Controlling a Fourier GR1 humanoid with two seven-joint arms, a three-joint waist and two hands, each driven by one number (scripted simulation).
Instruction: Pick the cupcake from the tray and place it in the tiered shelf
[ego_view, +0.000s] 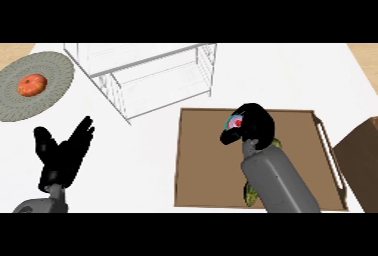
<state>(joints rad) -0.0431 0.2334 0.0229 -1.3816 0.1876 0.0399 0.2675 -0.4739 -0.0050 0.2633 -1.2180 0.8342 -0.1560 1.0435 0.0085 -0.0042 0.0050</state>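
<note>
Nearest you, the left hand (63, 150) sits low at the left over the white counter (295, 75). Its fingers are straight and spread, pointing up, thumb out to the side. It holds nothing and touches nothing.

Your right forearm comes in from the bottom edge and crosses the brown tray (207, 165), which lies at centre-right on the counter. A pale handle runs along the tray's right side. A green thing (251, 195) peeks out from under the forearm, low on the tray; another bit of green shows just right of the wrist. You can't tell what it is.

Above the wrist, the right hand (255, 122) is over the far part of the tray, fingers curled round the cupcake (236, 121). Only a patch of it shows between the fingers: pale top with a red spot. Whether it's lifted off the tray or touching it, you can't tell.

A brown block (362, 160) cuts in at the right edge, just beside the tray.

Farther back, the tiered shelf (148, 75), white wire, stands beyond the tray's far-left corner, apart from it.

Far left, a grey plate (48, 100) carries a red-orange fruit (32, 85) near its middle, well apart from the tray.
</note>
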